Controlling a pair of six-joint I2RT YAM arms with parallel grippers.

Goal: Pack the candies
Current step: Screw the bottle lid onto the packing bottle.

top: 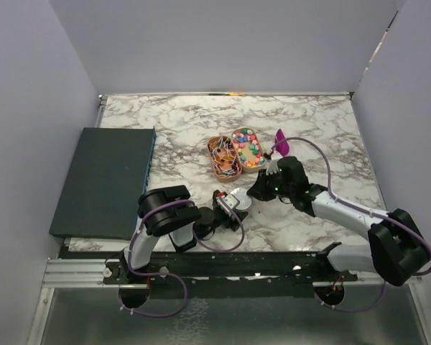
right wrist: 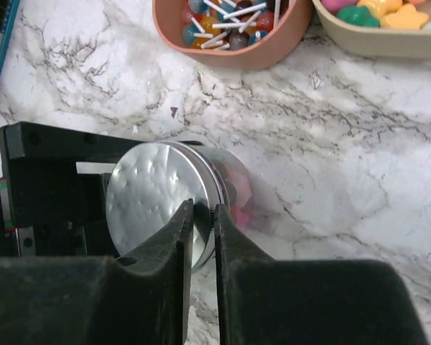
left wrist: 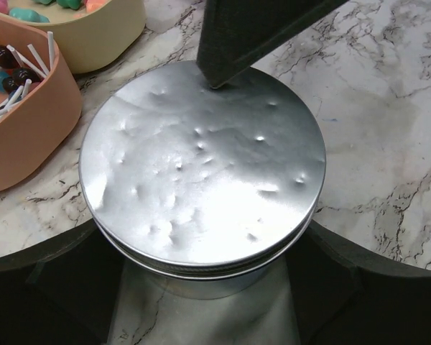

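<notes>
The left gripper, jaws wide, clasps the round tin by its sides on the marble table; the right gripper, jaws narrow, straddles the rim of the dented silver lid, whether pinching it I cannot tell; the candies lie in the cream bowl just beyond, beside an orange bowl of lollipops
</notes>
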